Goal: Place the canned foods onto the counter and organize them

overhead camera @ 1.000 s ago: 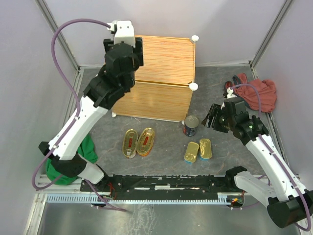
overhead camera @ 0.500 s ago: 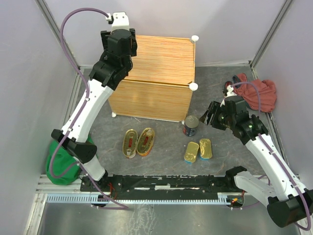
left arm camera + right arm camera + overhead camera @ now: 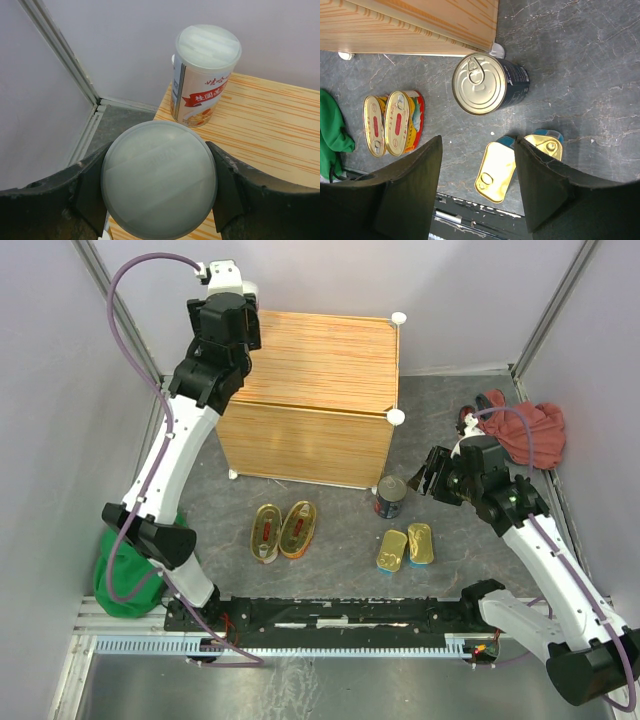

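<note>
My left gripper [image 3: 226, 322] is shut on a tall white-lidded can [image 3: 159, 180], over the far left corner of the light-wood counter [image 3: 330, 365]. A second tall red-white can [image 3: 205, 75] stands upright on the counter [image 3: 275, 130] just beyond it; the arm hides the held can and most of this one in the top view. My right gripper [image 3: 432, 475] is open and empty above the floor [image 3: 477, 150]. The dark round tin [image 3: 390, 496] stands just left of it, by the counter's front right corner [image 3: 487, 82]. Two oval gold-red tins [image 3: 283, 530] and two rectangular gold-blue tins [image 3: 406, 547] lie on the grey floor.
A red cloth [image 3: 527, 430] lies at the right wall and a green cloth [image 3: 122, 575] at the left by the arm's base. White ball knobs [image 3: 395, 417] mark the counter's corners. Purple walls close the back and sides.
My left arm has swung with the can from the counter's left front towards its far left corner. My right gripper has hardly moved.
</note>
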`<state>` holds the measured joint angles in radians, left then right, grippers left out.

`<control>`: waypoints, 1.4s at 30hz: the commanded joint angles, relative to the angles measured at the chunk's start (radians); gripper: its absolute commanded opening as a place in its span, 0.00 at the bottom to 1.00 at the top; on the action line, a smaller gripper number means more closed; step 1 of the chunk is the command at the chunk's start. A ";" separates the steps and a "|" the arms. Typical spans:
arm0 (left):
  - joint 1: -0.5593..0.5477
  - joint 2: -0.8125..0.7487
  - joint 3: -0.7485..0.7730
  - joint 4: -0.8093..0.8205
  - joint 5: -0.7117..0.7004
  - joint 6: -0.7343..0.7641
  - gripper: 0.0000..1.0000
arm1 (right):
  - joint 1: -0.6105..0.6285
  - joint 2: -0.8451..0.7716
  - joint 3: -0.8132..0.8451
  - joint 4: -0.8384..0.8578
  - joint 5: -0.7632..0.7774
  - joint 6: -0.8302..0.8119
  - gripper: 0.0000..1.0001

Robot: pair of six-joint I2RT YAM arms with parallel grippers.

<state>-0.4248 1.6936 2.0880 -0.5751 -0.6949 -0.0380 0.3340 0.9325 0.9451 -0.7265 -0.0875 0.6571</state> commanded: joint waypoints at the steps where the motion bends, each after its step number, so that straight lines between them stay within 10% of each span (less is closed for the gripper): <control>1: 0.006 -0.008 0.019 0.117 0.042 -0.044 0.03 | 0.006 -0.022 0.021 0.010 0.006 0.000 0.67; 17: 0.023 0.000 -0.009 0.106 0.056 -0.086 0.06 | 0.007 -0.037 0.035 -0.037 0.012 -0.024 0.67; 28: 0.025 -0.002 -0.014 0.067 0.023 -0.134 0.78 | 0.007 -0.056 0.042 -0.060 0.011 -0.025 0.67; 42: 0.023 -0.035 -0.009 0.069 0.012 -0.134 0.91 | 0.005 -0.070 0.045 -0.084 0.009 -0.028 0.68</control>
<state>-0.4053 1.7214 2.0655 -0.5659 -0.6537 -0.1261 0.3340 0.8867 0.9459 -0.8120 -0.0860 0.6456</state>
